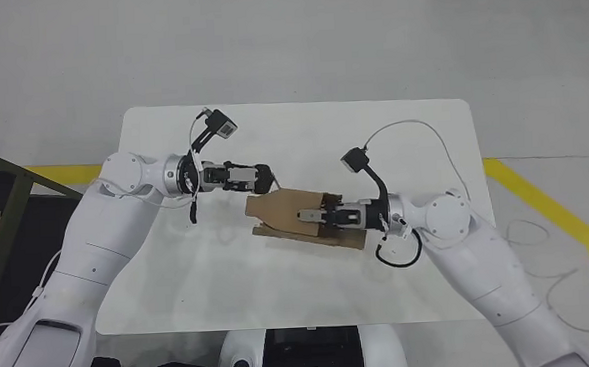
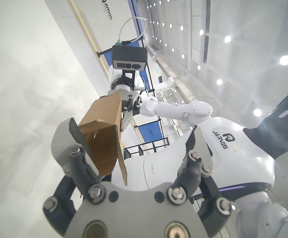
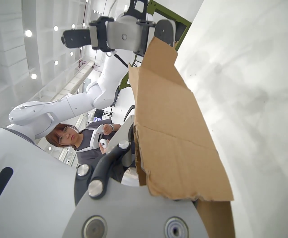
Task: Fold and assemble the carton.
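The carton (image 1: 281, 204), plain brown corrugated board, is held in the air above the middle of the white counter (image 1: 301, 123). It is a half-formed sleeve with its end flaps unfolded. Its long axis runs between the two arms, and a darker edge of shadow or board shows under the side nearer the robot. Seen from the left wrist, the near end gapes and shows bare cardboard walls and a loose flap (image 2: 122, 166) hanging off one edge. The right gripper (image 1: 306, 216) lies along the top of the carton from its right end. It is clamped onto one wall of it, with one finger (image 3: 126, 139) against the inner face of the board and the other hidden behind the panel. The left gripper (image 2: 135, 139) is at the carton's opposite end, released and spread wide. One dark finger pad (image 2: 75, 133) touches the edge of the near panel, and the other finger (image 2: 198, 144) stands well apart from the board. The counter below the carton is smooth and white with rounded corners. On the grey floor beyond the carton's right end, a yellow line (image 1: 540, 189) angles away and thin cables (image 1: 559, 260) lie in loops. A dark green frame (image 1: 5, 204) stands off past the left end. Above the carton are round ceiling lamps (image 2: 227, 38) and, farther back, blue panels (image 2: 149, 133).
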Robot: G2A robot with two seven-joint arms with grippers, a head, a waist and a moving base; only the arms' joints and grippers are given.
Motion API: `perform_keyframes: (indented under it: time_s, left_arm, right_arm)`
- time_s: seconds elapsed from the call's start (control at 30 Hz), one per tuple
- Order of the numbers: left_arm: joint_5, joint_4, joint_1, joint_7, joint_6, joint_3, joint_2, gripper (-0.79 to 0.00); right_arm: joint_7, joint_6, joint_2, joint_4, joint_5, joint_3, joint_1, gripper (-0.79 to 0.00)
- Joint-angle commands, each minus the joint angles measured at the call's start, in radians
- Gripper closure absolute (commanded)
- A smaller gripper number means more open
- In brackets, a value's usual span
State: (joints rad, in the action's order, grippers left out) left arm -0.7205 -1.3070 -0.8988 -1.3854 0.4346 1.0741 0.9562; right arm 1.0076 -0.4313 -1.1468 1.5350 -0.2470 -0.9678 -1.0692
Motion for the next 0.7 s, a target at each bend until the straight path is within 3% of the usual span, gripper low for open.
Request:
perform_keyframes:
  time_s: [0.0,0.67]
  left_arm:
    - [-0.001,-0.005,0.001,-0.001,-0.001,0.001,0.000,-0.785]
    - [0.012,-0.060,0.009,-0.022,-0.022,-0.025,0.007,-0.785]
  right_arm:
    - [0.007,-0.002,-0.001,0.005,0.001,0.008,0.000,0.000]
    - [0.014,0.001,-0.017,-0.004,0.000,0.072,0.023,0.000]
